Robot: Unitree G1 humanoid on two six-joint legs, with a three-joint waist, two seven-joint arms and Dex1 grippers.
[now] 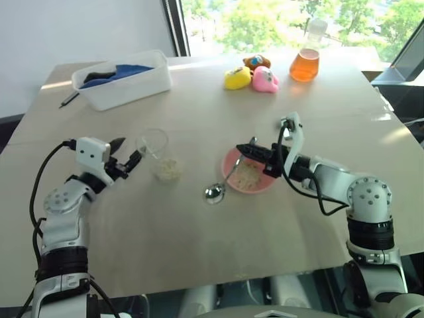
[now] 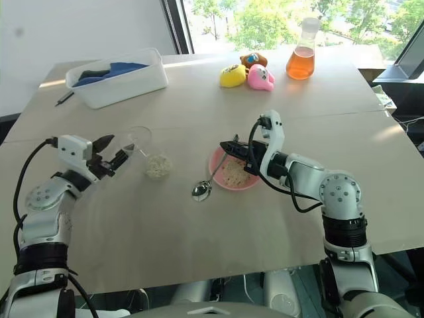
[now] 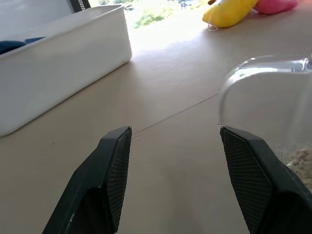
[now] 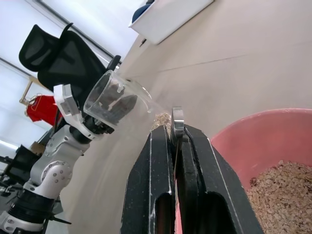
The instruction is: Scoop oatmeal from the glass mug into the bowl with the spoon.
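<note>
The glass mug (image 1: 154,142) stands upright on the table at the left. A heap of oatmeal (image 1: 167,169) sits inside it. My left gripper (image 1: 128,152) is open and level, just left of the mug. One of its fingertips (image 3: 229,136) is right beside the glass. The pink bowl (image 1: 262,188) sits at the centre with oatmeal (image 4: 282,195) inside. My right gripper (image 1: 241,151) hovers over the bowl's far rim, shut on the handle of the spoon (image 1: 213,193). The spoon's oval end rests on the table in front and to the left of the bowl.
At the back left stands a white tub (image 1: 126,85) holding blue cloth, with a dark pen (image 1: 68,99) beside it. Yellow (image 1: 237,78), pink (image 1: 265,80) and brown (image 1: 256,61) toys and a flask of orange liquid (image 1: 305,63) stand at the back.
</note>
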